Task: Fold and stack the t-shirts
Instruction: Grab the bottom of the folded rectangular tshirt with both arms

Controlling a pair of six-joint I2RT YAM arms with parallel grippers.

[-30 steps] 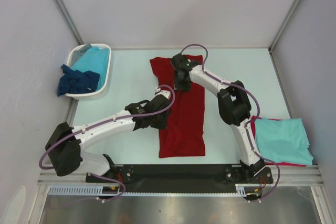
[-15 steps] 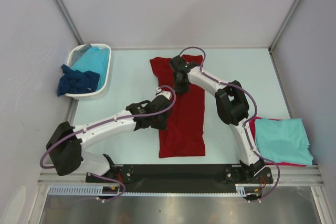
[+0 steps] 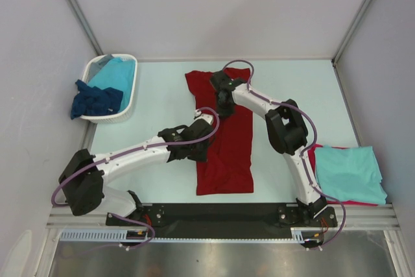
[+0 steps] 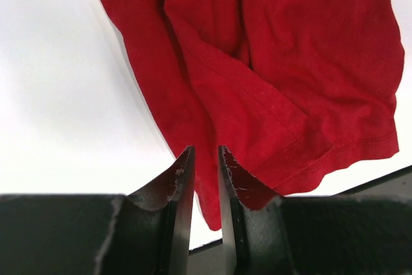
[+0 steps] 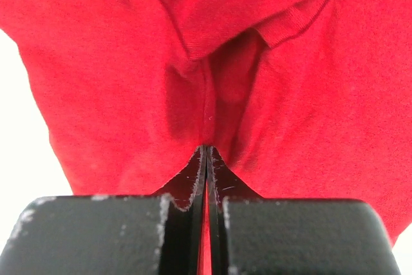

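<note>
- The dark red t-shirt [image 3: 228,160] lies lengthwise in the middle of the table [image 3: 162,89]. It is narrowed into a long strip, with one sleeve spread out at its far left.
- Step in hand, as I judge it: the long folds look made and the shirt is being taken up for the crosswise fold. The stacking has not yet been done for this one.
- The right gripper [image 5: 206,151] is near the middle of the shirt's length. It is clenched on a pucker of the red cloth, which gathers toward its tips.
- The left gripper [image 4: 206,151] sits at the shirt's left edge, about midway along. Its jaws stand a little apart over that edge, and I cannot tell whether they pinch any cloth.
- The next move likely calls for lifting the far end and carrying it toward the near hem while the middle is held flat.
- Well apart at the near right lies a folded turquoise t-shirt [image 3: 350,173] on top of another red one [image 3: 316,152].
- At the far left, a white basket [image 3: 131,95] holds a second turquoise shirt [image 3: 117,69]. A navy shirt [image 3: 97,100] hangs over its rim.
</note>
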